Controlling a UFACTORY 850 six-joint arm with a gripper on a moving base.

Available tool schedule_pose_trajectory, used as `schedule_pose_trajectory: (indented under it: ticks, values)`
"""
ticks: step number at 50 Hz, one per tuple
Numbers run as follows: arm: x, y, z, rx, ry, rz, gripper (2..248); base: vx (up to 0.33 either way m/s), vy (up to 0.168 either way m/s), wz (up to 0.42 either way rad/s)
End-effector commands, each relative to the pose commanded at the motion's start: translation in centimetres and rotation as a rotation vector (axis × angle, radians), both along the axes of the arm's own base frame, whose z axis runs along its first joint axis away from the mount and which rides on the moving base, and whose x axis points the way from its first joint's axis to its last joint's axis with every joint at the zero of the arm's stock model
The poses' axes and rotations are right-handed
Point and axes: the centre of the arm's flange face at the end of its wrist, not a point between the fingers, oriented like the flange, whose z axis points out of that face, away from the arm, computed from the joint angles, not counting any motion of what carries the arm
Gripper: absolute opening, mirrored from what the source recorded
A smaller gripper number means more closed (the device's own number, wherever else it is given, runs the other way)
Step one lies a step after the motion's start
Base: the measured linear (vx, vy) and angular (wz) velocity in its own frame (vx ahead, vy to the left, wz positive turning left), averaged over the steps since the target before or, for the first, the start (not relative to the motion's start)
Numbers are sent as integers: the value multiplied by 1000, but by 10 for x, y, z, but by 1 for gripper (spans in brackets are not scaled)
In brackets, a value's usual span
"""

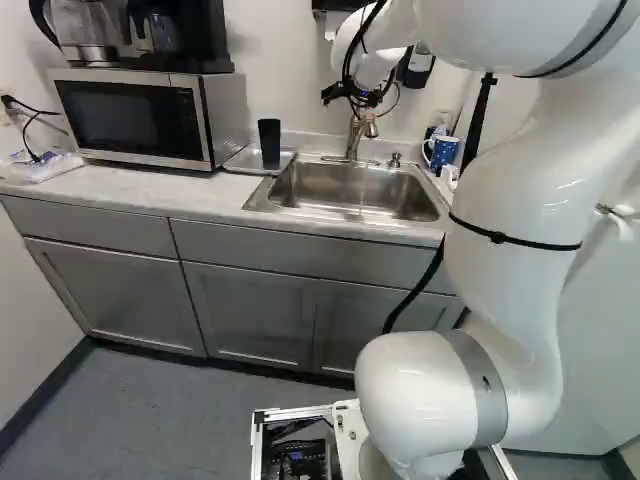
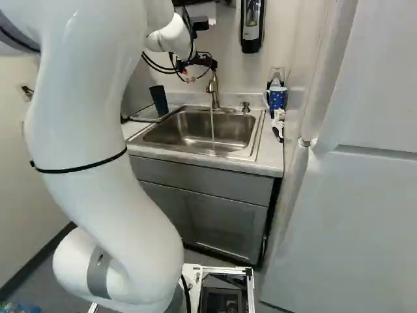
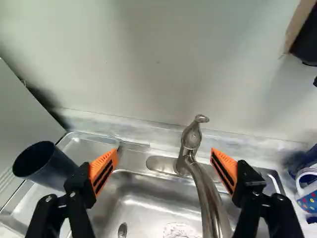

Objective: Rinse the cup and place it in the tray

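So the cup [image 1: 269, 143] is standing in the tray [image 1: 238, 161], left of the sink [image 1: 350, 188], and nothing's gripping it. The pincer [image 2: 191, 79] is spread wide up by the faucet [image 2: 214, 90], orange pads [image 3: 103, 168] well apart. In the wrist view the faucet shows in the gap between them, and there's water [image 2: 212, 127] running down into the sink.

The surface [image 1: 190, 195] is a pale, greyish top over grey cabinets [image 1: 250, 310]. Going left past the tray you get a microwave [image 1: 135, 115] with a coffee maker [image 1: 180, 32] on it, then a plastic bag [image 1: 42, 166] at that end, near some black cords. A soap pump [image 2: 245, 106] sits at the back of the sink, right of the faucet, and a blue mug [image 2: 277, 97] is off to the right of that. There's a dispenser [image 2: 251, 25] up on the plain, light wall [image 3: 148, 59]. Big white fridge [image 2: 365, 208] fills the right side of the right base view, and the floor [image 1: 150, 410] is bluish grey.
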Motion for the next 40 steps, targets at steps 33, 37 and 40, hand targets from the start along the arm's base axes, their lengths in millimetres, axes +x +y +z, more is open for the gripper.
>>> schedule_pose_trajectory:
  ticks: [33,37,40]
  values:
    - [-68,3,2,0,9,2,247,0,0,0]
    - [-76,3,2,0,9,1,247,0,0,0]
    - [-82,3,2,0,11,0,247,0,0,0]
